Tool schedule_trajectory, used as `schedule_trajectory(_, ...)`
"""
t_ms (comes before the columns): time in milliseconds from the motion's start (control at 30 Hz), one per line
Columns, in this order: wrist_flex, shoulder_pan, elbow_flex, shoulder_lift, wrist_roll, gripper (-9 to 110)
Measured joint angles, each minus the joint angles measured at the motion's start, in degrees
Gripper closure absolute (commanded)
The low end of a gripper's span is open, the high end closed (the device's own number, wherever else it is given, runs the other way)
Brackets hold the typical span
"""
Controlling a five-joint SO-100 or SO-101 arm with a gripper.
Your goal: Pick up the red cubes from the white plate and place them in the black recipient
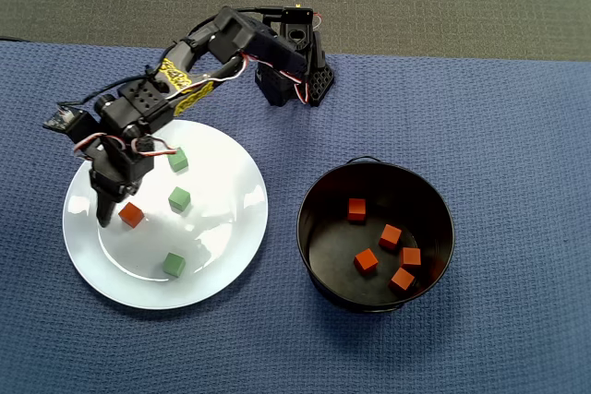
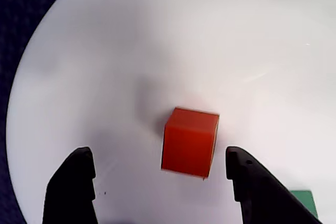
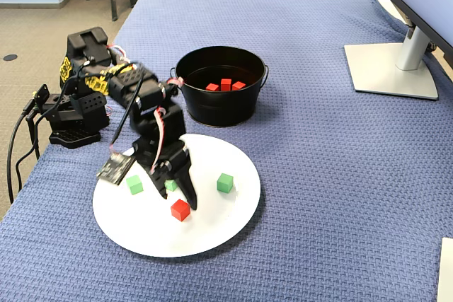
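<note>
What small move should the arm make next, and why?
Probably lower a little and shut the gripper on the last red cube. In the wrist view its open fingers straddle that cube on the white plate; five red cubes already lie in the black pot.

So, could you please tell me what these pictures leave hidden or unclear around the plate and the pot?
- Fixed view: the black pot shows only three red cubes; its near wall hides the rest.
- Fixed view: one green cube is partly covered by the tool.
- Wrist view: a green cube is cut off by the bottom edge and a finger.
- Overhead view: the arm hides the tool's opening.
</note>
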State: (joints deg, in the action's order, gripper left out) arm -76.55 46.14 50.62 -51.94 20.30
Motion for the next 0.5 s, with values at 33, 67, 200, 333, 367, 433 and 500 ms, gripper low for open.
schedule_trajectory(33,0.00,0.18,-0.35,0.62,-0.18,76)
schedule_trajectory(67,0.00,0.44,-0.88,1.14,-0.26,76)
schedule_trajectory(200,0.00,0.00,-2.90,4.04,-0.26,76)
schedule_trajectory(333,0.00,0.26,-4.92,5.98,-0.26,76)
schedule_trajectory(367,0.00,0.35,-5.27,6.15,-0.26,76)
schedule_trajectory(433,0.00,0.35,-5.89,6.42,-0.26,76)
schedule_trajectory(500,0.00,0.26,-6.24,6.77,-0.26,76)
